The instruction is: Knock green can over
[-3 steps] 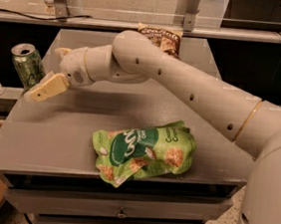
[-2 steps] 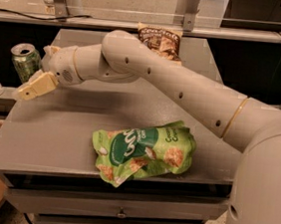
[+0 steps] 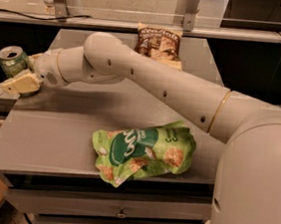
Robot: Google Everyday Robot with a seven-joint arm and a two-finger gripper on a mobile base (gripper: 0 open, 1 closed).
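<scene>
Can [image 3: 13, 63] is way over on the left side of the table [image 3: 53, 135], near the back corner, w/ its silver top facing up and a bit toward us. It looks like it's standing, maybe leaning a little; can't tell for sure. Only one view, so all of this comes from it. The gripper [image 3: 21, 82] is low down, right by the can's bottom on the near side, prob touching it or just about. The gripper is still fairly wide but closing, tho it points away to the left and looks like one pale lump. The arm [image 3: 135, 71] reaches long across the table from the robot's big body on the right, bent like an elbow, so the tip can get all the way to that corner. I think it is low and side-on b/c the move is a grab, not a push: the gripper is closing on the can. The can is close to the edge, so a hard push could send it off the table. A green bag [image 3: 144, 152] lies crumpled near the front edge, well apart from the can. A brown bag [image 3: 158, 41] stands at the back, behind the arm. Both are out of the way. Job not done yet, I think.
</scene>
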